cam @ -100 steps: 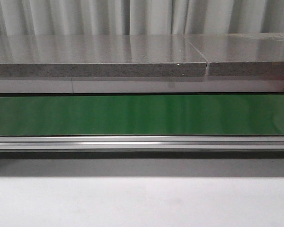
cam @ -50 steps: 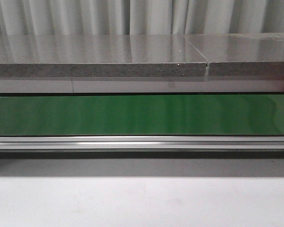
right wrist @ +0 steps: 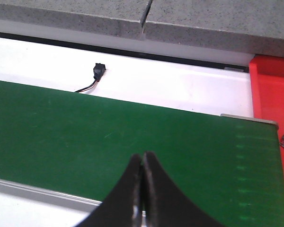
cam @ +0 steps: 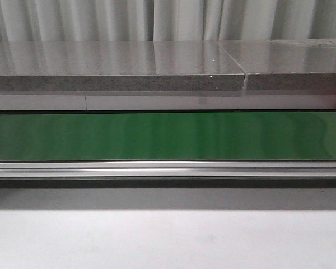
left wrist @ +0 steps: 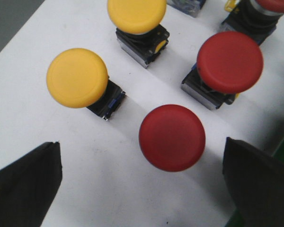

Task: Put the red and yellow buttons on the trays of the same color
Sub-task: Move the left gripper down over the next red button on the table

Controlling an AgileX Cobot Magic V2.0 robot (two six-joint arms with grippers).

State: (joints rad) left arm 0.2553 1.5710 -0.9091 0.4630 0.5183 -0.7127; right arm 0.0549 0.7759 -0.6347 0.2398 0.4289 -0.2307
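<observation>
The left gripper [left wrist: 142, 189], jaws spread and empty, hovers with the round red mushroom-cap button [left wrist: 172, 137] at twelve o'clock.

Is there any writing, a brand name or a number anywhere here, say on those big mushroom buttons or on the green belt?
None can be read in any view.
Red button and yellow button: plain caps, no marking.
Green belt: only a faint column of pale marks near its end, too blurred to read.
Grey slab: blank.
Red tray: blank.
</observation>
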